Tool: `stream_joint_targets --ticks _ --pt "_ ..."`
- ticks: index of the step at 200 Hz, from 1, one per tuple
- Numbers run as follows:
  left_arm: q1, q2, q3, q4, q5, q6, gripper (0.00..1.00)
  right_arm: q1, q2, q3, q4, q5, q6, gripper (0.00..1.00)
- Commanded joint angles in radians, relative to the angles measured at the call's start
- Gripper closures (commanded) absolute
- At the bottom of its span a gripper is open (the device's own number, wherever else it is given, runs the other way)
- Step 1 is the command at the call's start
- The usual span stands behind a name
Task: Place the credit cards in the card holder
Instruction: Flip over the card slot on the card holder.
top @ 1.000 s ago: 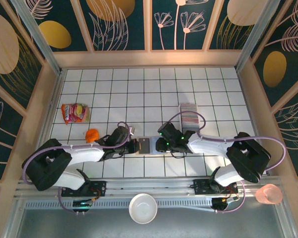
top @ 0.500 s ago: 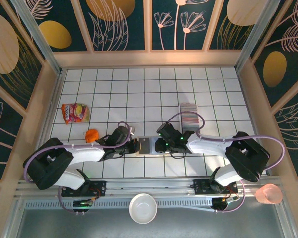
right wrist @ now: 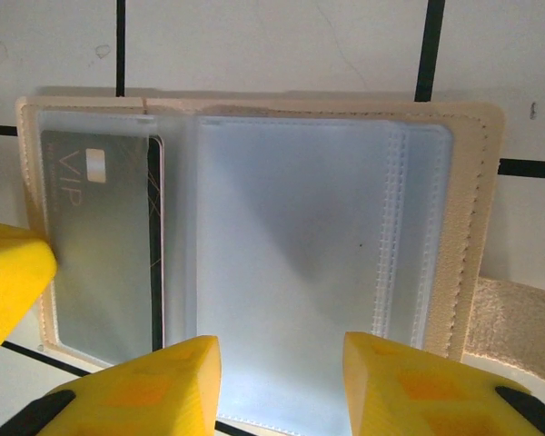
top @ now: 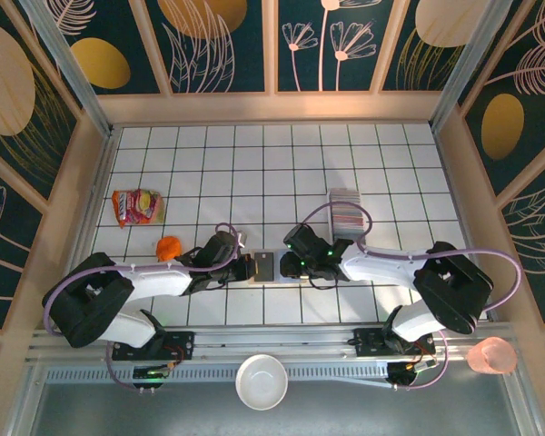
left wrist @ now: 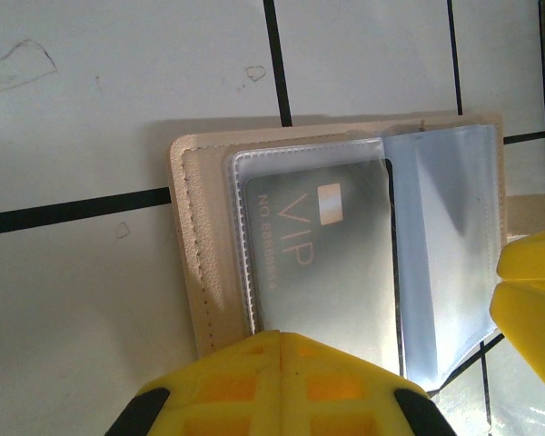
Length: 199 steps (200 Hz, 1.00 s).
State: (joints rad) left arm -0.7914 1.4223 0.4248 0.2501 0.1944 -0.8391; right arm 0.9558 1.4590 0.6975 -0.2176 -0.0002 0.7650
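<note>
Inside open card holder (left wrist: 196,263): grey VIP card (left wrist: 327,272) sleeved.

White tiled table (top: 282,154) ringed by dark floral walls (top: 227,41).

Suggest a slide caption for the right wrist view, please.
Tan card holder lies open, a grey VIP card sleeved, right pincer open over it.

Red snack packet (top: 136,207), orange ball (top: 169,247), white bowl (top: 261,381), pink cup (top: 492,356)
</note>
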Motion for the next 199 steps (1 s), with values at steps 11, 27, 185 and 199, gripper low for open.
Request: stream_joint_targets --ticks 11,27,185,199 --pt "-0.004 0.01 -0.011 -0.009 -0.019 -0.002 0.98 0.008 0.048 0.014 0.01 0.022 0.011 0.59" --pt "-0.005 0.008 -0.011 -0.011 -0.021 0.0 0.98 0.008 0.063 0.01 0.028 -0.008 0.013 0.59" --pt "-0.005 0.003 -0.02 -0.013 -0.027 -0.005 1.0 0.02 0.096 -0.011 0.247 -0.141 0.101 0.56" --pt "-0.005 0.003 -0.019 -0.012 -0.027 -0.005 1.0 0.024 0.091 -0.003 0.238 -0.134 0.101 0.56"
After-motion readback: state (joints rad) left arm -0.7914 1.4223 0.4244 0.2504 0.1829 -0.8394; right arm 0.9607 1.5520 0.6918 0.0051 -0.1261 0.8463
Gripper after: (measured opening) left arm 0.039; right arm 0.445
